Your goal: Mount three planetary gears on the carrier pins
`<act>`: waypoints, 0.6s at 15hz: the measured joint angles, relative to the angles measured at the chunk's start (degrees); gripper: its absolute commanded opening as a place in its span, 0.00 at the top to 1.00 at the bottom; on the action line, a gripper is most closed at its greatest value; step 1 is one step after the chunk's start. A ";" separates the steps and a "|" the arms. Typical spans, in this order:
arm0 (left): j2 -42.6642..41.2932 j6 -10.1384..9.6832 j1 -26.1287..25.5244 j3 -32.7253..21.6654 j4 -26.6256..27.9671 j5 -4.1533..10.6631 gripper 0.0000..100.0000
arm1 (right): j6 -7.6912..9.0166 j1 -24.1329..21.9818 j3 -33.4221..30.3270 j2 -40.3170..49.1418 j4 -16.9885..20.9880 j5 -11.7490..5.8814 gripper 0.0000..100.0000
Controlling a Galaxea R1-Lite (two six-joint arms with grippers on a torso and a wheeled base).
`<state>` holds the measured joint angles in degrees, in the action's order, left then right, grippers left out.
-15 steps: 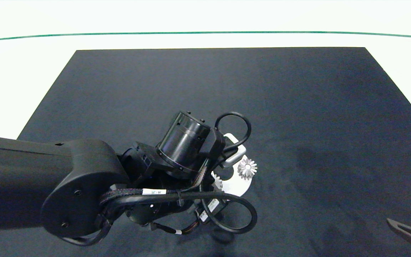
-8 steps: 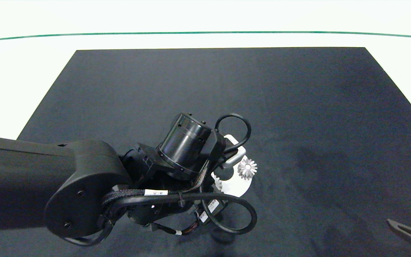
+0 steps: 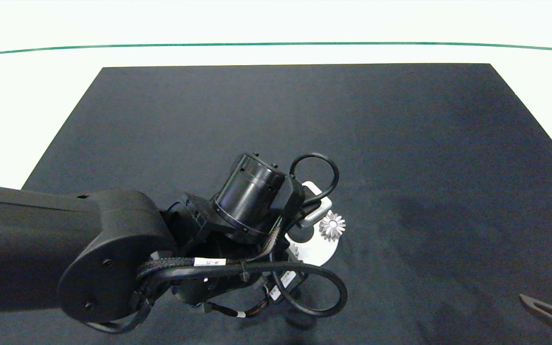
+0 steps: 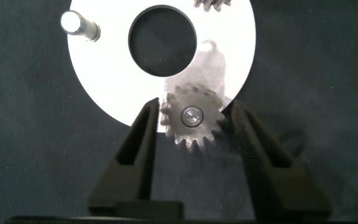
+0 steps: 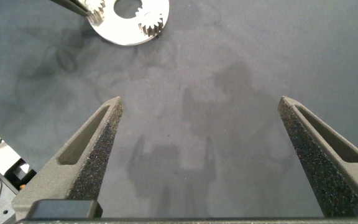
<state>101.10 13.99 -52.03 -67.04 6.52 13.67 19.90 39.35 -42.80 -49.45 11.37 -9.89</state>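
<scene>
Barely shifted since earlier, your left gripper | fingers apart around silvery toothed gear seated on its pin, disc's 6 o'clock | right gripper parked, spread wide.

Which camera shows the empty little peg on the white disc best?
The left wrist view: the bare whitish-silver cylindrical peg stands in plain sight on the flat white ring-shaped disc. In the head view the left arm hides it. The right wrist view shows the disc small and far, without a clear peg.
</scene>
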 measured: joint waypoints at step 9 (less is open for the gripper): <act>-3.06 -0.85 2.65 -4.24 0.56 0.13 0.00 | 0.30 0.00 0.05 0.05 0.00 0.02 0.00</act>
<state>98.04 13.14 -49.38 -71.28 7.08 13.80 20.20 39.35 -42.75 -49.40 11.37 -9.86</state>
